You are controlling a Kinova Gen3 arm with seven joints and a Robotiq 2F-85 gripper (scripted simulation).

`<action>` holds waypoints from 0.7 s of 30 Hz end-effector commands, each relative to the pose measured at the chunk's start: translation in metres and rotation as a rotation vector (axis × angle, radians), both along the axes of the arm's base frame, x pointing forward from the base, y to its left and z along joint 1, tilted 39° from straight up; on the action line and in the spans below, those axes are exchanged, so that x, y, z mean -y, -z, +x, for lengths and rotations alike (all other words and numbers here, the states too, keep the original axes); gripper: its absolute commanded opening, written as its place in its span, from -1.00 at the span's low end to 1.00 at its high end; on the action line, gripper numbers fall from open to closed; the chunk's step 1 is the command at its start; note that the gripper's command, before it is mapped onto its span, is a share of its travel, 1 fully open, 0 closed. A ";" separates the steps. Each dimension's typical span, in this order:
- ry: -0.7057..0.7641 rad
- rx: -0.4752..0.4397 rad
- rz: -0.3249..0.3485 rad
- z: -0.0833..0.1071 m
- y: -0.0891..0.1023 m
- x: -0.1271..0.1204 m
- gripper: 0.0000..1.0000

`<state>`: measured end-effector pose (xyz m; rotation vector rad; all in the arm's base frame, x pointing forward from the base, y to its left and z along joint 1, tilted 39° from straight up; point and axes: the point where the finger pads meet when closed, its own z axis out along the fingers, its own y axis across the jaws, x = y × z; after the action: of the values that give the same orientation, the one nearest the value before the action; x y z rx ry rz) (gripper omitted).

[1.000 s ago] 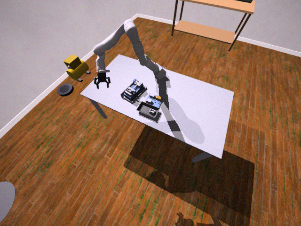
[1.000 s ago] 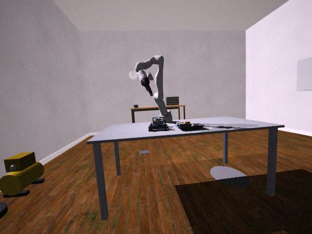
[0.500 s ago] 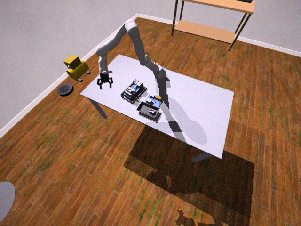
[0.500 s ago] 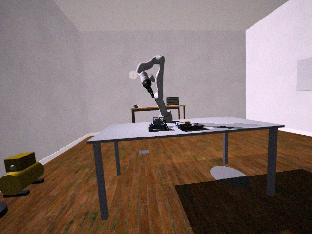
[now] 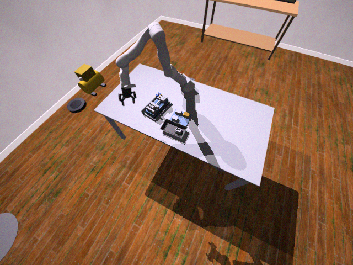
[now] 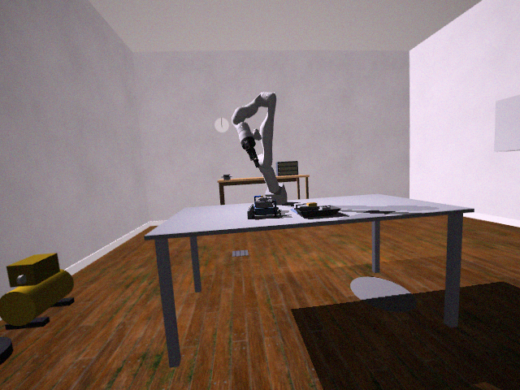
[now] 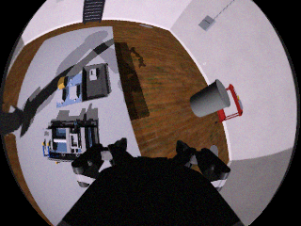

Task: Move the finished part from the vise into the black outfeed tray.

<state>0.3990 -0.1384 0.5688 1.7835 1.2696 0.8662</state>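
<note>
The vise stands on the white table and holds the finished part between its jaws; the vise also shows in the exterior view and in the wrist view. The black outfeed tray lies to the right of the vise with one finished block inside; it shows in the wrist view too. My gripper is open and empty, high above the table's left end, well to the left of the vise. It hangs high in the exterior view.
A blue tray with a yellow block sits behind the black tray. A yellow compressor and a dark disc are on the floor left of the table. A wooden shelf stands at the back.
</note>
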 end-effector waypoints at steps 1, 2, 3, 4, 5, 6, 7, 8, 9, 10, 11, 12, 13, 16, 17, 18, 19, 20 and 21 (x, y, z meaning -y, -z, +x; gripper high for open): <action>0.000 0.002 -0.003 0.000 -0.001 -0.001 1.00; 0.015 -0.037 -0.012 -0.004 0.018 -0.003 1.00; 0.015 -0.037 -0.012 -0.004 0.018 -0.003 1.00; 0.015 -0.037 -0.012 -0.004 0.018 -0.003 1.00; 0.015 -0.037 -0.012 -0.004 0.018 -0.003 1.00; 0.015 -0.037 -0.012 -0.004 0.018 -0.003 1.00; 0.015 -0.037 -0.012 -0.004 0.018 -0.003 1.00; 0.015 -0.037 -0.012 -0.004 0.018 -0.003 1.00; 0.028 -0.074 -0.022 -0.008 0.037 -0.005 1.00; 0.028 -0.074 -0.022 -0.008 0.037 -0.005 1.00; 0.028 -0.074 -0.022 -0.008 0.037 -0.005 1.00; 0.028 -0.074 -0.022 -0.008 0.037 -0.005 1.00; 0.028 -0.074 -0.022 -0.008 0.037 -0.005 1.00; 0.028 -0.074 -0.022 -0.008 0.037 -0.005 1.00; 0.028 -0.074 -0.022 -0.008 0.037 -0.005 1.00; 0.028 -0.074 -0.022 -0.008 0.037 -0.005 1.00; 0.041 -0.111 -0.032 -0.013 0.055 -0.007 1.00; 0.041 -0.111 -0.032 -0.013 0.055 -0.007 1.00; 0.041 -0.111 -0.032 -0.013 0.055 -0.007 1.00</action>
<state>0.3877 -0.1330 0.5171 1.8449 1.3066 0.7384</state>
